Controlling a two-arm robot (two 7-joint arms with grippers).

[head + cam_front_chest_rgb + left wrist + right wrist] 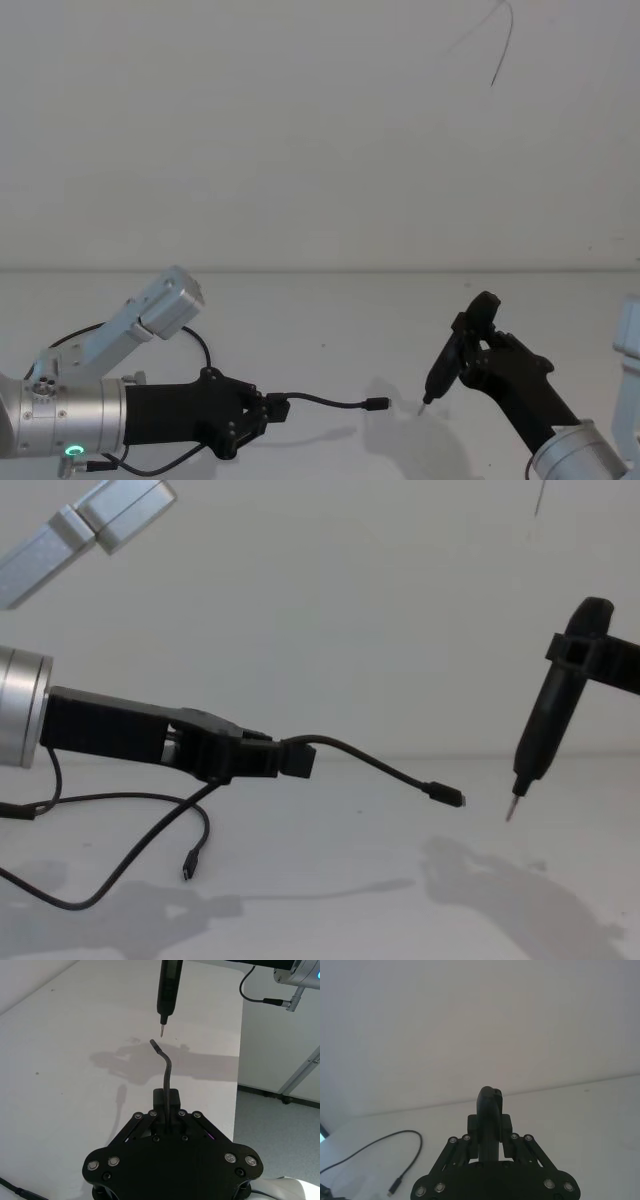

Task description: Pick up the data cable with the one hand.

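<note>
Left gripper (pixel 268 410) is coming in low from 9 o'clock in the head view, jaws clamping the data cable (pixel 325 402) just behind its front plug (pixel 377 404), so the cable is sitting in the claw, not lying apart from it. The short free stub is sticking straight out of the jaws toward 3 o'clock. Its long axis is running 9-to-3 in line with the forearm, sagging slightly, with the plug tip pointing at 3 and hanging clear above the table (pixel 320 320). In the chest view the same stub is arching up out of the claw and dipping toward 4 o'clock. The rest of the cable is dropping from under the jaws toward 7 o'clock and looping along the table, with the far plug (pixel 190 865) sitting low beneath the gripper; I can't tell whether it is touching the surface. Right gripper (pixel 470 338) is coming in from 4 o'clock, closed around a pen-shaped tool (pixel 445 365) whose metal tip is pointing down toward 7 o'clock. That tip is sitting near the front plug, at its 3 o'clock side, with a clear gap between them. My read: the left arm is the nearer one and is already doing the job, and the right is busy with the tool and should be staying out. The grab looks made, so what the next move is turning on is a lift toward 12 that is taking the trailing slack with it. The tool tip at 3 is the thing to be keeping clear of.
</note>
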